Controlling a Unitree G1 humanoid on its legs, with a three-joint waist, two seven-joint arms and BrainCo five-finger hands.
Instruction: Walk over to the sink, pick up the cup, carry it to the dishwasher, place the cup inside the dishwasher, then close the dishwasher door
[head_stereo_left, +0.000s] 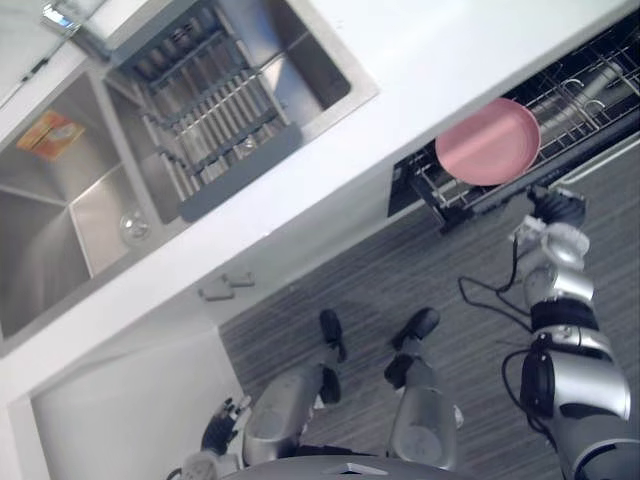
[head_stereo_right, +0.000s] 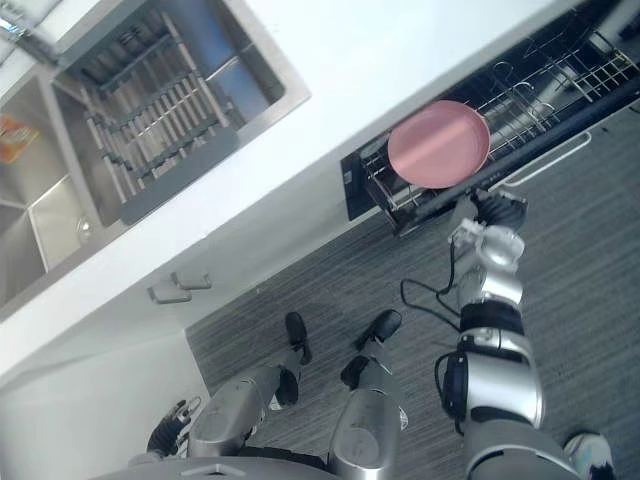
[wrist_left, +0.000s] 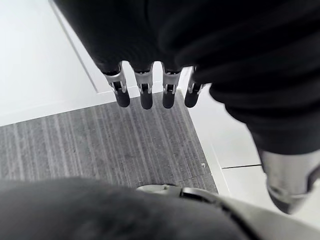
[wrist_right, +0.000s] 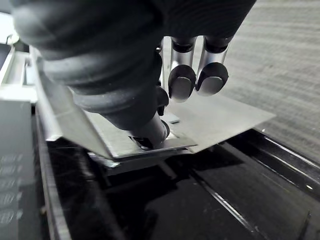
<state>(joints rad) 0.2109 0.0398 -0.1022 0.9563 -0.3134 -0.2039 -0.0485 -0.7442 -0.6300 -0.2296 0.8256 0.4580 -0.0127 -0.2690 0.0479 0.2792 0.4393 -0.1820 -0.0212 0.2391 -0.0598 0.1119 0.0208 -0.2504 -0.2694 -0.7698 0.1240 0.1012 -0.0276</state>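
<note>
The dishwasher (head_stereo_left: 420, 185) stands open under the white counter, its wire rack (head_stereo_left: 590, 90) pulled out. A pink plate (head_stereo_left: 488, 141) stands in the rack's near end. My right hand (head_stereo_left: 556, 207) reaches to the rim of the dishwasher door. In the right wrist view its thumb (wrist_right: 145, 134) touches the edge of the door's metal panel (wrist_right: 225, 117), and its loosely bent fingers (wrist_right: 182, 82) hover over that panel, holding nothing. My left hand (head_stereo_left: 220, 425) hangs low by the cupboard front, fingers (wrist_left: 146, 92) straight and empty above the grey floor.
A steel double sink (head_stereo_left: 60, 215) lies in the counter at the left, with a grey dish rack (head_stereo_left: 215, 120) across one basin and an orange item (head_stereo_left: 50, 132) at its back edge. A cupboard handle (head_stereo_left: 225, 288) sticks out below the counter (head_stereo_left: 420, 45).
</note>
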